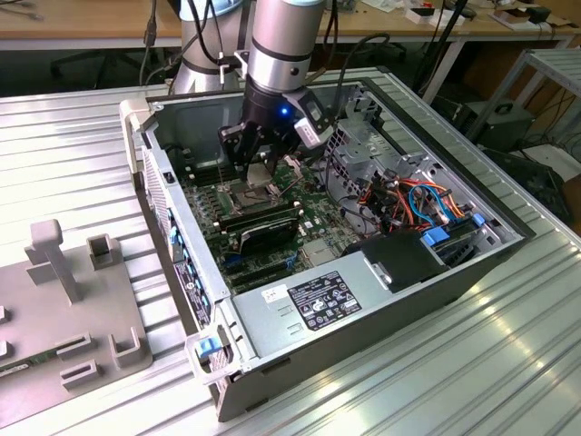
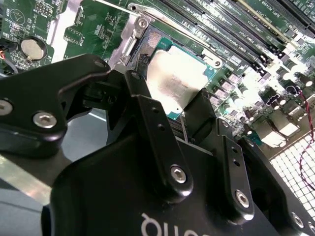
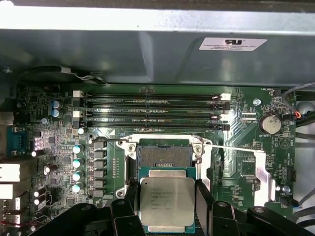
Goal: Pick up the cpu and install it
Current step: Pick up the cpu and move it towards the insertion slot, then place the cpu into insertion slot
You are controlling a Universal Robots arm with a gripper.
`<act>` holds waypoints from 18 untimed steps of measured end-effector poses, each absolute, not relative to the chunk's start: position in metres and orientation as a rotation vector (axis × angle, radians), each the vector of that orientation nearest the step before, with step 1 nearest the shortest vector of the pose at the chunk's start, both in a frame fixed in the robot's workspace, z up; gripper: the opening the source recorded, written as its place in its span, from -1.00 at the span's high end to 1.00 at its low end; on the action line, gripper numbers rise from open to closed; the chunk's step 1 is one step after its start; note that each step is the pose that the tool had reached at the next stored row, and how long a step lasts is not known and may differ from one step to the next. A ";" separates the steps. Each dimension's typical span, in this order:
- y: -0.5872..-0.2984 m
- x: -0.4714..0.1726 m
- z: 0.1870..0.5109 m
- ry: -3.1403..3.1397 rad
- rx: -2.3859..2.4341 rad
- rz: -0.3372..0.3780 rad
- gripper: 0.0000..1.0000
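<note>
First wrist view, cpu (image 3: 166, 201): held just beside the open, empty socket (image 3: 165, 150), not seated.
First wrist view, care: keep level, square edges to the socket, lower gently, spare the pins.
Second wrist view, jaws: clamped on opposite edges of the cpu (image 2: 177, 81), silver top showing.
Exterior view, arm (image 1: 281, 54): upper middle of the frame, wrist pointing steeply down into the case (image 1: 156, 195), over the motherboard (image 1: 309, 213).

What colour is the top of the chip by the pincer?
Dull silver-grey, with a green border; the chip shows best in the first wrist view.
</note>
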State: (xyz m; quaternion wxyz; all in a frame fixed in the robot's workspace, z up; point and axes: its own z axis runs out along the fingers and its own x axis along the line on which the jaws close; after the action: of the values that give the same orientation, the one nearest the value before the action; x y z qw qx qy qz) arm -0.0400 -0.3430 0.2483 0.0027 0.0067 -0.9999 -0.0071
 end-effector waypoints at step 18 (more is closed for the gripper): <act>-0.343 -0.040 0.249 -3.136 0.021 -0.021 -0.09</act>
State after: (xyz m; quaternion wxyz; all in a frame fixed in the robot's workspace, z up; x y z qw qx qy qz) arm -0.0400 -0.3429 0.2493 0.0026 0.0067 -1.0000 -0.0066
